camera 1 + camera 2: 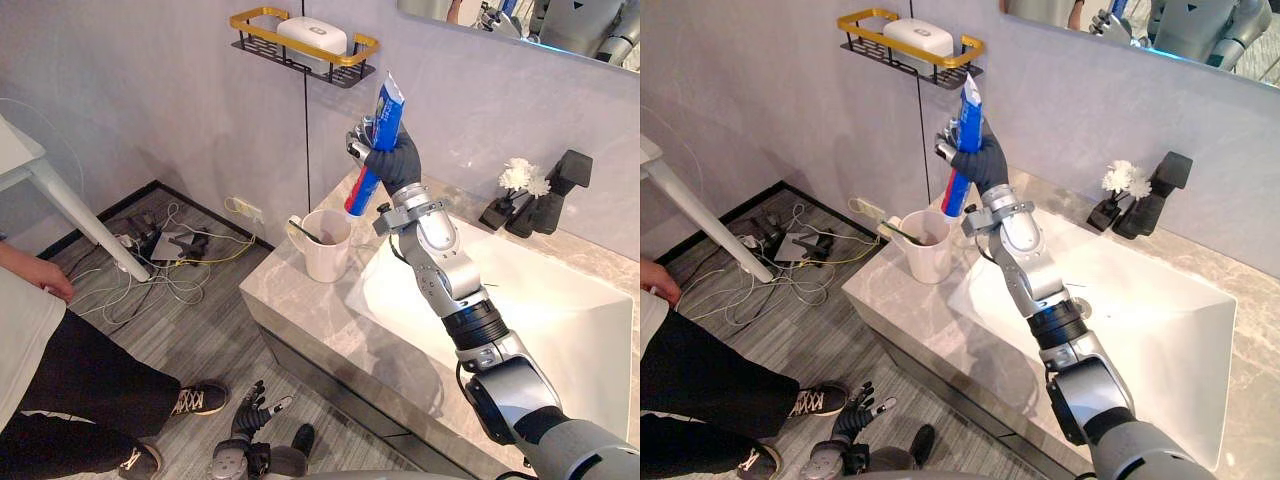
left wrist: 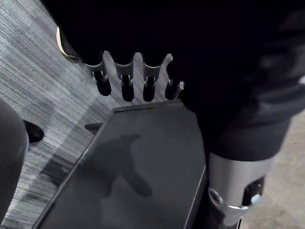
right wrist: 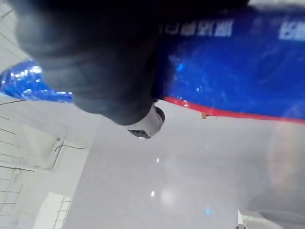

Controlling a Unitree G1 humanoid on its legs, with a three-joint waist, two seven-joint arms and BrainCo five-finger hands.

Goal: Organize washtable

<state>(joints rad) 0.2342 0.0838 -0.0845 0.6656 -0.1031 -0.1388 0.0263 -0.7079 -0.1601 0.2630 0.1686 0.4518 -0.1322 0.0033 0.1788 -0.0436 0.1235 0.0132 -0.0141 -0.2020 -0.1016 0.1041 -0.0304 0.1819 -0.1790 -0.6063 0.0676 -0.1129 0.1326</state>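
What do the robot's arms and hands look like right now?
The right arm is made of silver-grey jointed shells with a black ribbed band. The right hand and left hand wear dark covers and have silver, dark-tipped fingers.

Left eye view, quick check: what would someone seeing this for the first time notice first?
The right hand, raised over the grey marble counter, grips a blue-and-red toothpaste tube nearly upright, its lower end close to the white cup. Behind it on the wall is a gold-rimmed black wire shelf holding a white box. The left hand hangs open low by the floor.
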